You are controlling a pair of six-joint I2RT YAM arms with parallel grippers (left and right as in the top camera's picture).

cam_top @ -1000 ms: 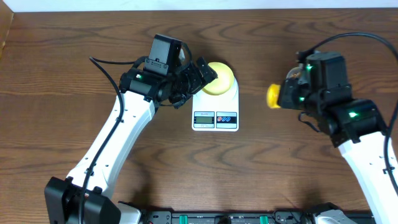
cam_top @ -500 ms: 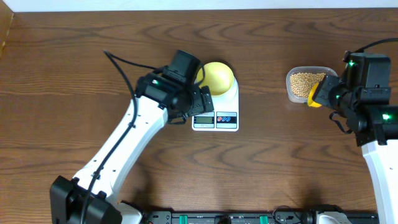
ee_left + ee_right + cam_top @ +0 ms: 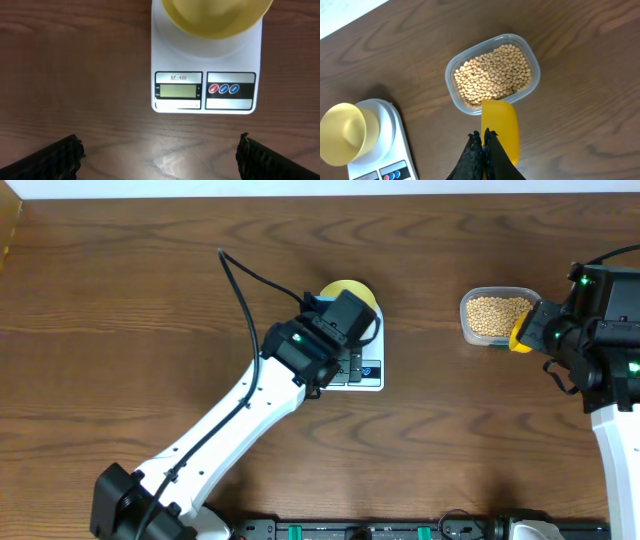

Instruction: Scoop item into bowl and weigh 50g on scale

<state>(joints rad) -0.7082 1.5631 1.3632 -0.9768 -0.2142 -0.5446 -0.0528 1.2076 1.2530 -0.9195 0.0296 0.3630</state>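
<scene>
**At centre frame, the left end effector [image 3: 160, 155] gapes over the scale [image 3: 207, 57]; at the right edge, the scoop [image 3: 500, 125] is at the tub [image 3: 535, 75]**

Upper centre of the overhead view first: the white scale sits on the dark wooden tabletop [image 3: 150, 280] with the pale-yellow bowl [image 3: 212, 17] on its platform. The bowl is toward the top edge, with the display [image 3: 178, 90] and the red and blue buttons [image 3: 224, 89] toward the bottom. The left arm [image 3: 250, 410] reaches in from the lower left and covers most of the scale.

The left wrist view shows the jaws standing wide apart. One black fingertip [image 3: 55, 157] is in the lower left corner and the other in the lower right, with only wood between them. The scale's front edge lies just above them in the frame. The bowl is cut off by the top of that frame and shows a bare yellow inside. I cannot read the display.

Now over to the right edge of the overhead view, where the right end effector [image 3: 482, 150] is clamped tight on the handle of the scoop. In the right wrist view the scoop points up the frame, its front lip overlapping the near rim of the clear tub. The beans [image 3: 492, 75] lie heaped in that tub at upper centre. Scale and bowl sit in the lower left corner of that view, well apart from the tub.
</scene>
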